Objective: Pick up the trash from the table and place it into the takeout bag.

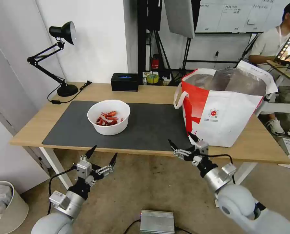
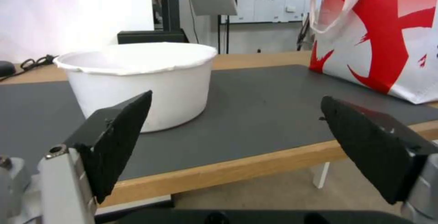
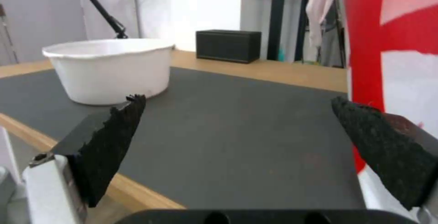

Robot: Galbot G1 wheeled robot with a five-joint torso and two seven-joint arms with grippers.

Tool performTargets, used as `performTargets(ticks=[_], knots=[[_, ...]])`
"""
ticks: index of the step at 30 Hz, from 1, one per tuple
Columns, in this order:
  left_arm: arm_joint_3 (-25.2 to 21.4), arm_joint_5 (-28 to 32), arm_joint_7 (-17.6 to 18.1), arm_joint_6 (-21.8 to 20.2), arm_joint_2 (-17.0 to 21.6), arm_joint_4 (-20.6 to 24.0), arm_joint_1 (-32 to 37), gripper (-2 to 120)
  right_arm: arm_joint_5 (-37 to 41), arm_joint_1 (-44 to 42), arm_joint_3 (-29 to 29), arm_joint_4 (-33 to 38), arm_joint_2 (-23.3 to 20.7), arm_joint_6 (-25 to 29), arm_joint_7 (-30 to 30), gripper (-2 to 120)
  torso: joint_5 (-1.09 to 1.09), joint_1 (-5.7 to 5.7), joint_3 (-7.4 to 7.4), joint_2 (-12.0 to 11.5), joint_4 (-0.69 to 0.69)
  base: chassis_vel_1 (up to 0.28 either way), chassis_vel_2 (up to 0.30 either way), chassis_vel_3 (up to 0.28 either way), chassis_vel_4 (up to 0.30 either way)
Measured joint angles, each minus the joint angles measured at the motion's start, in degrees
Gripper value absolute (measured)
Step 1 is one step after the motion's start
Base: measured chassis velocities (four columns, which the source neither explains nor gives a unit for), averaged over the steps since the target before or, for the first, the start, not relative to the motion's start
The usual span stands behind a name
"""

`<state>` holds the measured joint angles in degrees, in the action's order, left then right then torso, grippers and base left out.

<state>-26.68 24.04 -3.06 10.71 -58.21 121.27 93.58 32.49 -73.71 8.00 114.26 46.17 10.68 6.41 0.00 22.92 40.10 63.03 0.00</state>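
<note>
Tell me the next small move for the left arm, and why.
Probably reach the left gripper forward and up toward the bowl. The gripper is open, just in front of the table edge, and the bowl of shells sits on the mat straight ahead, apart from the bag. The right gripper hovers open beside the bag.

The table point(image 1: 151, 92) is seen from above and in front by the head view, bowl point(image 1: 108, 117) at centre, bag point(image 1: 222, 107) at right; each wrist view is set low at the near edge, looking level across the mat point(image 2: 255, 114); bowl and bag are shared by all.
</note>
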Motion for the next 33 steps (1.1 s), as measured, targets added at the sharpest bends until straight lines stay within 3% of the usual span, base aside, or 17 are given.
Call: performTargets(ticks=[11,17,19,22,23,24,27,28,32,33], knots=[[0.06,0.8,0.04,-0.09,0.45,-1.0,-0.68,100,-0.56,0.27,-0.08,-0.5,0.41,0.24,0.82,100,-0.01,0.0,0.01,0.0,0.01,0.0,0.0,0.0,0.0],[-1.04,6.38,4.5,-3.39,4.56,-0.46,-3.15,100,-0.46,0.34,-0.1,-0.47,0.37,0.17,0.84,100,0.0,0.0,0.01,0.0,0.03,0.0,0.0,0.0,0.0],[-1.58,11.02,7.2,-5.4,8.92,-0.33,-6.33,100,-0.41,0.36,-0.11,-0.46,0.36,0.11,0.85,100,-0.01,0.0,0.01,0.0,0.01,0.0,0.0,0.0,0.0],[-1.56,14.94,9.05,-6.64,12.38,-0.68,-9.45,100,-0.39,0.38,-0.11,-0.45,0.36,0.09,0.85,100,-0.01,0.0,0.01,0.0,0.0,0.0,0.0,0.0,0.0],[-0.63,20.0,11.13,-7.99,16.68,-1.79,-14.15,100,-0.36,0.38,-0.11,-0.44,0.35,0.07,0.85,100,-0.01,0.0,0.01,0.0,0.01,0.0,0.0,0.0,0.0],[-0.63,20.0,11.13,-7.99,16.68,-1.79,-14.15,100,-0.36,0.38,-0.11,-0.44,0.35,0.07,0.85,100,-0.01,0.0,0.01,0.0,0.01,0.0,0.0,0.0,0.0],[3.25,28.42,15.32,-11.17,23.87,-5.18,-25.24,100,-0.32,0.4,-0.11,-0.42,0.34,0.03,0.85,100,0.0,0.0,0.01,-0.01,-0.02,0.0,0.0,0.0,0.0],[3.25,28.42,15.32,-11.17,23.87,-5.18,-25.24,100,-0.32,0.4,-0.11,-0.42,0.34,0.03,0.85,100,0.0,0.0,0.01,-0.01,-0.02,0.0,0.0,0.0,0.0],[5.09,40.72,17.12,-14.72,30.84,-8.91,-33.74,100,-0.29,0.41,-0.11,-0.41,0.32,0.0,0.85,100,0.01,0.01,0.01,0.0,0.0,0.0,0.0,0.0,0.0],[5.09,40.72,17.12,-14.72,30.84,-8.91,-33.74,100,-0.29,0.41,-0.11,-0.41,0.32,0.0,0.85,100,0.01,0.01,0.01,0.0,0.0,0.0,0.0,0.0,0.0]])
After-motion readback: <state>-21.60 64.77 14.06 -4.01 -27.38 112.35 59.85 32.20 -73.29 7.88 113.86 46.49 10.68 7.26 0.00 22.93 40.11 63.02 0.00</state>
